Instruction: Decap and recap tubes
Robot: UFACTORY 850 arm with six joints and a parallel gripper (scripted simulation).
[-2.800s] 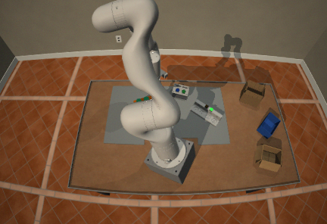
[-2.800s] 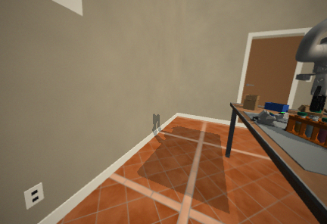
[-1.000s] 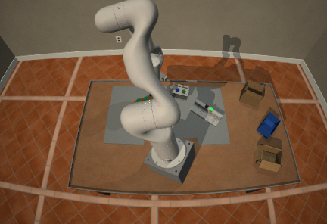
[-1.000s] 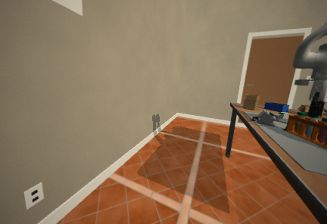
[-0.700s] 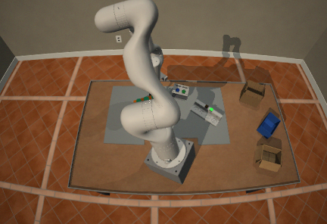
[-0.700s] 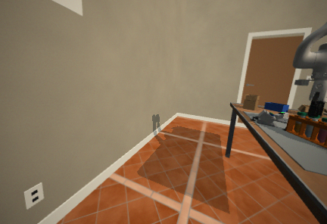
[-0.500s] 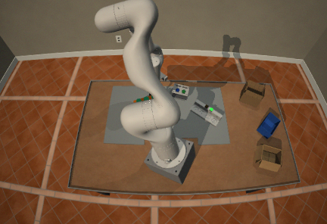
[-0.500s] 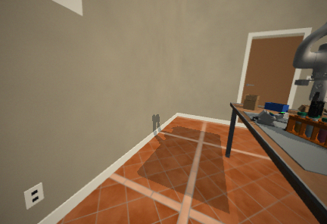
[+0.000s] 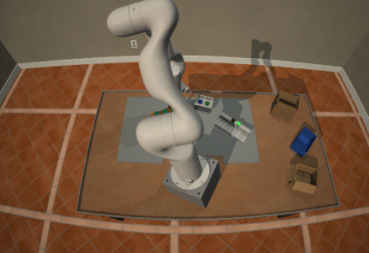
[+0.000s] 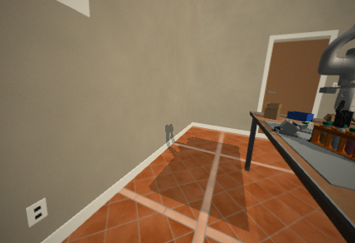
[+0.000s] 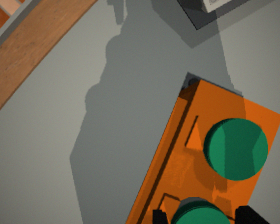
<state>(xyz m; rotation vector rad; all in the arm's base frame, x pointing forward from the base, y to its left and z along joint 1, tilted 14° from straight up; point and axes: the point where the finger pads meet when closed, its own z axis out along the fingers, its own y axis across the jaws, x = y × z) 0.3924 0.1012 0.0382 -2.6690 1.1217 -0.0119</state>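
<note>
The orange decapping station (image 11: 206, 97) (image 9: 152, 114) holds capped tubes. A green cap (image 11: 236, 149) (image 10: 327, 123) sits on the end tube, apparently tube 4. My gripper (image 11: 205, 217) (image 10: 343, 121) is open around the neighbouring green cap (image 11: 201, 218), apparently tube 3's, with a narrow gap at each side. That cap is on its tube; whether it is tight cannot be seen. The cap tray (image 9: 243, 128) shows a lit green lamp (image 9: 238, 123) and no caps in its visible nests. The housing (image 9: 204, 108) (image 11: 211, 4) has a blue key (image 9: 200, 102) and a green key (image 9: 207, 103).
The arm hides much of the station in the top view. Two cardboard boxes (image 9: 284, 106) (image 9: 305, 184) and a blue bin (image 9: 303, 141) stand at the table's right side. The housing stands between the station and the cap tray, towards the far edge.
</note>
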